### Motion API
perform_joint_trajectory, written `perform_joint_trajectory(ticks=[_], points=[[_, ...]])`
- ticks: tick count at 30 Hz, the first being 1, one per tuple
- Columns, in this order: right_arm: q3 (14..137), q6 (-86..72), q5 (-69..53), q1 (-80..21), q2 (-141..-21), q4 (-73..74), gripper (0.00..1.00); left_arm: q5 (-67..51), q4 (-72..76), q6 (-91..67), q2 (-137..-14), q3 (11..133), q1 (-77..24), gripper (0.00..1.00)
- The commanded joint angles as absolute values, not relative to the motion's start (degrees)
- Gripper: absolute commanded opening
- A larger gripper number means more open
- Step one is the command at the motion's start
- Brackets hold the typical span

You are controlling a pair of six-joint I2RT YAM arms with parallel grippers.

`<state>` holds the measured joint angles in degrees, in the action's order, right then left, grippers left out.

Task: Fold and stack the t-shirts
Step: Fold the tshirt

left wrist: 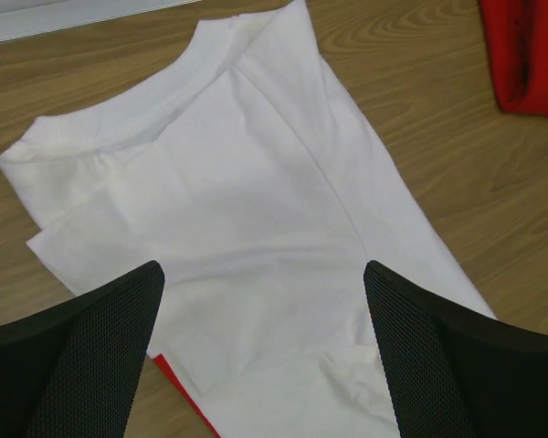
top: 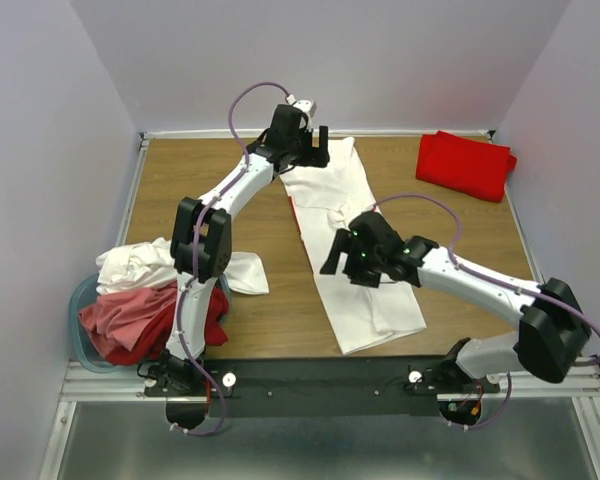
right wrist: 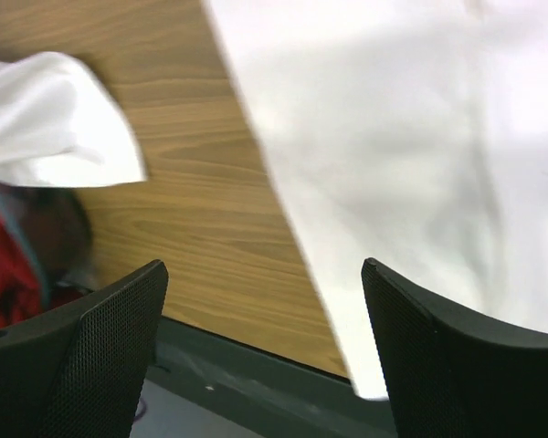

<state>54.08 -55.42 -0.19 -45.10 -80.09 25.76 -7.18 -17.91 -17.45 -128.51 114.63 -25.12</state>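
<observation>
A white t-shirt (top: 352,262) lies folded into a long strip down the middle of the table, with a red edge (top: 296,215) showing under its left side. My left gripper (top: 318,148) is open and empty above its collar end (left wrist: 256,182); the red edge also shows in the left wrist view (left wrist: 178,388). My right gripper (top: 335,255) is open and empty above the strip's left edge (right wrist: 420,137), near the middle. A folded red t-shirt (top: 465,163) lies at the back right. A heap of white (top: 140,265) and dusty pink and red t-shirts (top: 140,320) sits at the left.
The heap rests in a pale blue tub (top: 80,330) at the table's front left. A white sleeve of the heap (right wrist: 55,119) spills onto the wood. The black rail (top: 320,380) with the arm bases runs along the near edge. Walls close in on three sides.
</observation>
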Motion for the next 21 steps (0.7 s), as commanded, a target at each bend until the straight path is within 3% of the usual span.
perform_joint_trajectory(ticks=[1, 11, 21], points=[[45.9, -56.1, 6.9, -44.1, -73.3, 34.6, 0.94, -8.4, -17.3, -23.2, -125.3, 106.8, -26.3, 0.97], [33.9, -59.2, 8.4, -43.9, -66.1, 34.6, 0.94, -8.5, -16.4, -27.9, -127.4, 100.3, -30.0, 0.97], [28.2, -60.6, -1.6, -44.4, -68.6, 24.9, 0.92, -5.8, -16.2, -29.2, -131.7, 99.5, -30.0, 0.98]])
